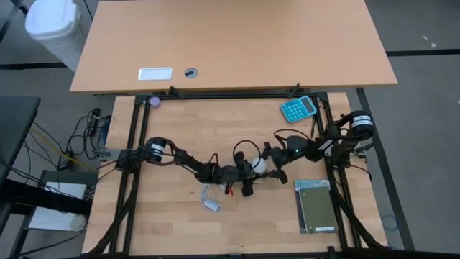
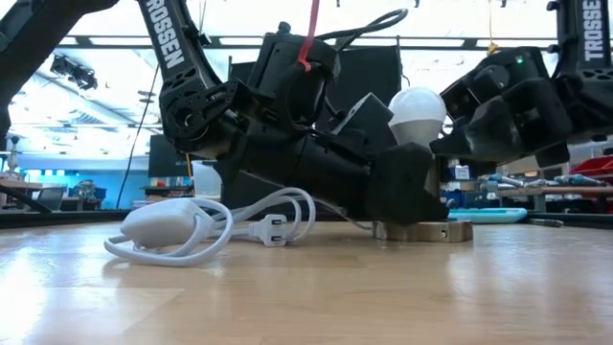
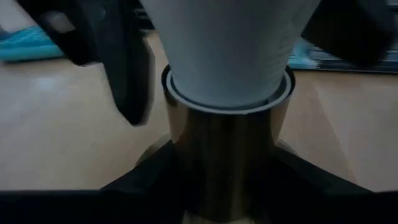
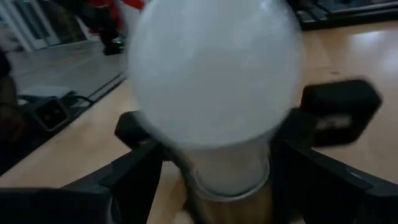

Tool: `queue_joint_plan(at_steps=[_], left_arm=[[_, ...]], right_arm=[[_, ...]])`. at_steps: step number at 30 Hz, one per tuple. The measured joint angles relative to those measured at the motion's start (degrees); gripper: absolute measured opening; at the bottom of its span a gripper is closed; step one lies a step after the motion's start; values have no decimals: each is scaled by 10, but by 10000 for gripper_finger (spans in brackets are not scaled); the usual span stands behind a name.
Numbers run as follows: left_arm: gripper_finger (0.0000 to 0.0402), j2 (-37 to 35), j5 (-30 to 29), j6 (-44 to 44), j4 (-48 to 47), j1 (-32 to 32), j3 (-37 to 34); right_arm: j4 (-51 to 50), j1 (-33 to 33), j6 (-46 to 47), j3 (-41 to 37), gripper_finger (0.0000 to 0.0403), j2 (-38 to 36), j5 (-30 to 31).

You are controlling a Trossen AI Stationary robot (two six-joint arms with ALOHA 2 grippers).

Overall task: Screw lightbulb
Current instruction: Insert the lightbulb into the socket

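The white lightbulb (image 1: 259,165) (image 2: 418,108) stands upright with its neck (image 3: 227,68) in a metal socket (image 3: 219,155), whose round grey base (image 2: 421,231) rests on the wooden table. My left gripper (image 1: 249,174) reaches in from the table's left, low down, and is shut on the socket. My right gripper (image 1: 269,160) (image 4: 221,180) comes from the table's right, roughly level, and is open around the bulb. My left gripper pinches the socket's upright metal column (image 3: 186,168) between its two fingers, just below the bulb's neck. The fingers come nearly level from the table's left. The socket stands upright on its base. My right gripper has the lightbulb's lower part (image 4: 186,163), just above the socket, between its two fingers (image 4: 134,177). The fingers come nearly level from the table's right. The bulb stands upright in the socket.
A coiled white cable with a switch (image 1: 210,200) (image 2: 187,225) lies near the socket, toward the front. A teal calculator (image 1: 298,108) sits at the far right, a grey-green booklet (image 1: 315,208) at the near right. A second desk (image 1: 230,43) stands beyond the far edge.
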Motion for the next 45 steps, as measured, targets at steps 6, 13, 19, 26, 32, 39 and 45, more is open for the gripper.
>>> queue_joint_plan(at_steps=[6, 13, 19, 26, 32, 39, 45], left_arm=[[206, 0, 50, 8, 10, -4, 0], [206, 0, 39, 8, 13, -4, 0], [206, 0, 14, 12, 19, -5, -1], [206, -15, -13, 47, 11, -6, -2], [206, -30, -20, 57, -9, -4, -3], [206, -52, -28, 72, -26, -3, -2], [206, -59, -30, 75, -18, -2, -1]], right_arm=[[9, 0, -2, 3, 317, 0, -36], [17, 3, -5, 3, 315, 0, -39], [24, 12, -3, 3, 309, 0, -32], [28, 10, 5, 3, 309, -12, -27], [-29, 10, -10, 3, 309, -72, -13], [-113, 10, -26, 3, 309, -146, 2], [-165, 10, -30, 3, 309, -183, 16]])
